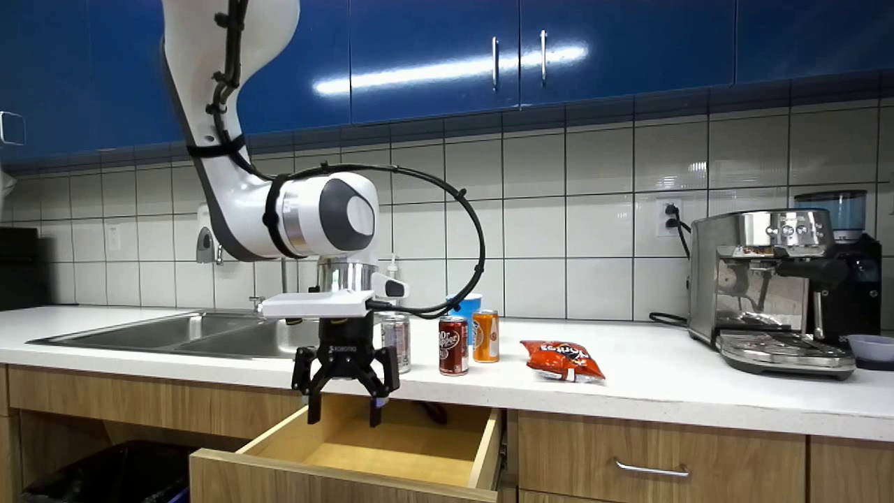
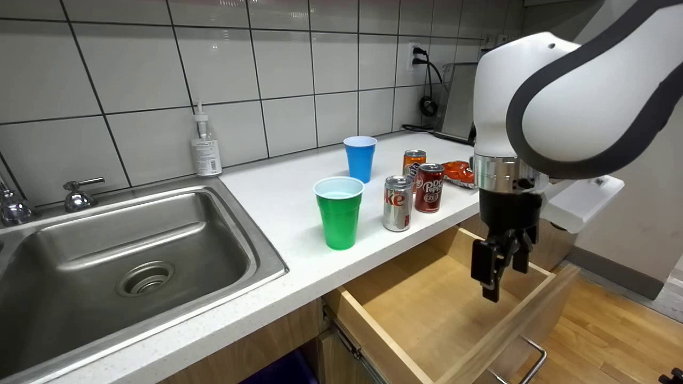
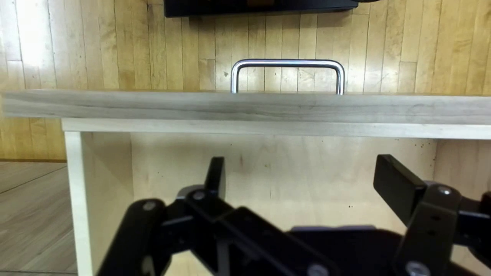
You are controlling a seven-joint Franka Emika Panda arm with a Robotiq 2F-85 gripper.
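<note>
My end effector (image 1: 345, 412), spread wide and empty, hangs above the drawer (image 1: 391, 454); if I misjudge depth descending, it could strike the front panel (image 3: 245, 107) below it.

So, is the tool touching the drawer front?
Apart. In an exterior view, the tool is open, and drawer interior shows between its fingertips and the drawer front. The wrist view shows a gap too.

glossy blue cabinets (image 1: 433, 35) | pale tiled wall (image 1: 531, 227) | white counter (image 1: 642, 360) | shiny wooden floor (image 3: 184, 73)
</note>
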